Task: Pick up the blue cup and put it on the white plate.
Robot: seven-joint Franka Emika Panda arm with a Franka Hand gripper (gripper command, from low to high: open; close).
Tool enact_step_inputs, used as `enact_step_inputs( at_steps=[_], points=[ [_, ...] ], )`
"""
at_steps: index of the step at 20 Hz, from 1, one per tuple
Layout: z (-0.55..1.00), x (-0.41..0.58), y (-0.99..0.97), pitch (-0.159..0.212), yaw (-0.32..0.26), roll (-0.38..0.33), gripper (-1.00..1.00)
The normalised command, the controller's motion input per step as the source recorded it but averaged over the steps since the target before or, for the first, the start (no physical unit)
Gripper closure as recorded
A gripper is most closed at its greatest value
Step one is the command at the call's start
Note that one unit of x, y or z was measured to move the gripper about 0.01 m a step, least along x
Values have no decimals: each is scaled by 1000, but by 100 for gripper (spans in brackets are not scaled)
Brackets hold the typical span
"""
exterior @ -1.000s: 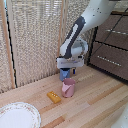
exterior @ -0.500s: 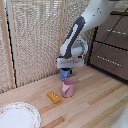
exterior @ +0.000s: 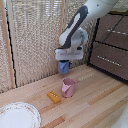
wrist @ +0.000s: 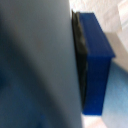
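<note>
In the exterior view the blue cup (exterior: 63,68) hangs in the air above the wooden table, just behind and above a pink cup (exterior: 68,87). My gripper (exterior: 65,61) is shut on the blue cup's upper part. The white plate (exterior: 17,116) with its patterned rim lies at the front of the exterior view's left, well away from the gripper. The wrist view is a close blur of blue and grey surfaces with a dark pad (wrist: 81,60) pressed between them.
A small yellow block (exterior: 54,96) lies on the table between the pink cup and the plate. A bamboo blind (exterior: 35,40) stands behind, and a dark wooden drawer cabinet (exterior: 111,47) is at the exterior view's right.
The gripper with the blue cup has shifted up. The pink cup, block and plate have not moved.
</note>
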Motion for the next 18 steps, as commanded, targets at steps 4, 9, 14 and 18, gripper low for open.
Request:
enact_step_inputs(
  at_steps=[4, 9, 14, 18],
  points=[
    [846, 51, 817, 84, 9, 17, 100],
    [806, 13, 842, 79, 8, 9, 100],
    [619, -21, 879, 44, 0, 1, 100],
    [384, -164, 911, 20, 0, 0, 100]
  ],
)
